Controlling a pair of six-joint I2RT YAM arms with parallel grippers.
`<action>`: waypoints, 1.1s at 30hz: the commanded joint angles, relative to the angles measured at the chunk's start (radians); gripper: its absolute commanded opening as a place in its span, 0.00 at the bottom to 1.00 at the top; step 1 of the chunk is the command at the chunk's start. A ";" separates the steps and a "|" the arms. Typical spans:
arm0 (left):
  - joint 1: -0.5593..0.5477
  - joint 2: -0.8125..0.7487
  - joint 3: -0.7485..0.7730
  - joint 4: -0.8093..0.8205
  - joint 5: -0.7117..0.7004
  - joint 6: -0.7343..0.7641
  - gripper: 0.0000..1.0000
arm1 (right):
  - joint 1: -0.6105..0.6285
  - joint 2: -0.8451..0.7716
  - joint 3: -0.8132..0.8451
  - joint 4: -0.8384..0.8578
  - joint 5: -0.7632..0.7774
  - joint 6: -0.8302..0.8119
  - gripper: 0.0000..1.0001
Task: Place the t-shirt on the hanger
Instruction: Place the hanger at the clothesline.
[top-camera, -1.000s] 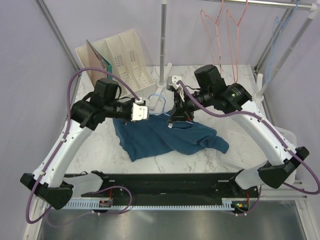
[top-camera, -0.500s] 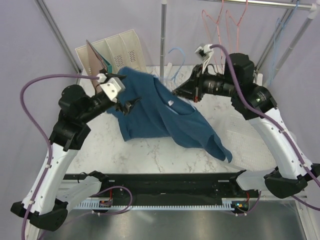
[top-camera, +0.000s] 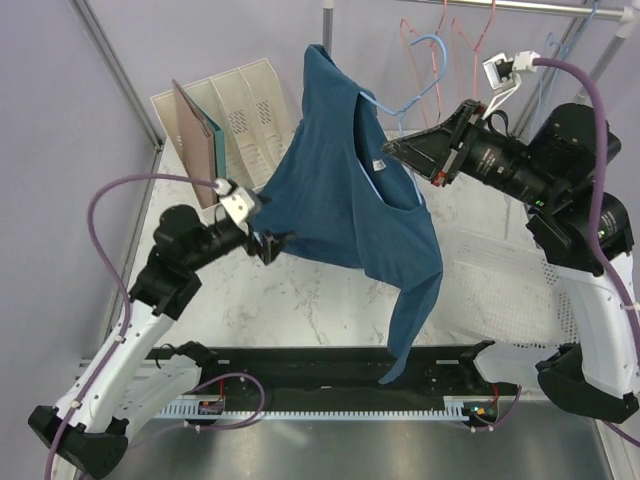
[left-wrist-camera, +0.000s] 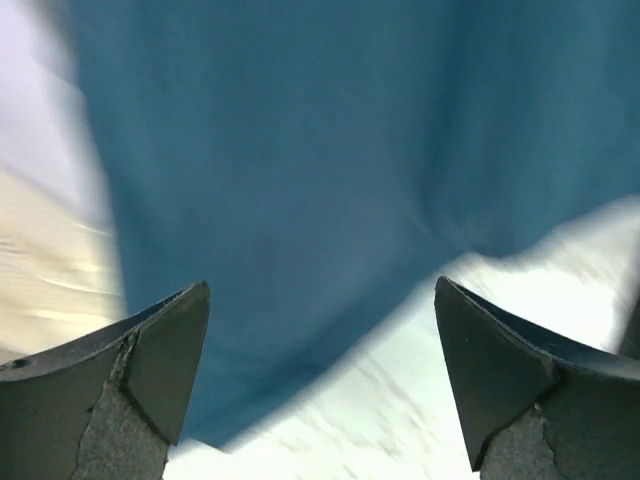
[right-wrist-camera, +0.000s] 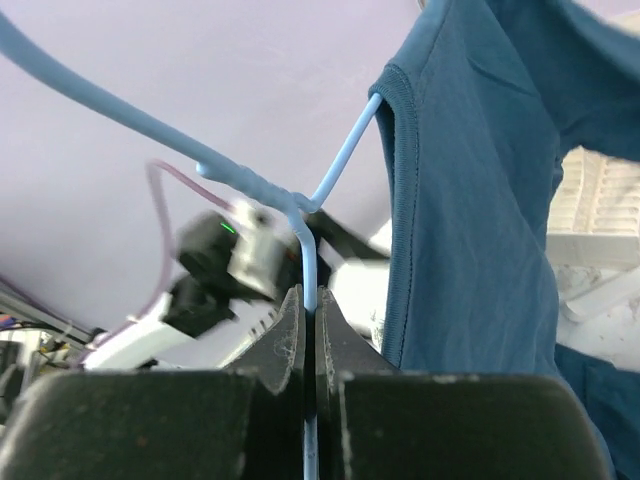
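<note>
The dark teal t-shirt (top-camera: 350, 200) hangs in the air from the light-blue wire hanger (top-camera: 415, 90), one sleeve trailing down to the front rail. My right gripper (top-camera: 392, 147) is raised high and shut on the hanger's wire (right-wrist-camera: 310, 270) just below its twisted neck; the shirt's collar (right-wrist-camera: 395, 200) drapes beside it. My left gripper (top-camera: 278, 243) stands open by the shirt's lower left hem, nothing between its fingers (left-wrist-camera: 160, 360). In the left wrist view the blue cloth (left-wrist-camera: 320, 180) fills the space ahead of them, above the marble top.
A white slotted file rack (top-camera: 240, 105) with a brown board stands at the back left. Pink-red wire hangers (top-camera: 470, 30) hang on the rail (top-camera: 530, 8) at the back, beside an upright pole (top-camera: 327, 30). A white mesh tray (top-camera: 495, 275) lies at the right.
My right gripper has lifted the hanger and shirt from the table up into the air. My left gripper has opened, let go of the cloth and stayed about where it was.
</note>
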 joint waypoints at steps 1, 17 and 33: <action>-0.152 -0.119 -0.211 -0.032 0.237 0.086 0.97 | -0.003 -0.030 0.119 0.061 0.006 0.079 0.00; -0.567 -0.059 -0.437 0.187 -0.166 0.147 0.99 | -0.071 -0.017 0.349 0.231 0.044 0.159 0.00; -0.567 0.008 -0.446 0.218 -0.191 0.141 0.94 | -0.137 -0.204 -0.036 0.073 0.199 0.119 0.00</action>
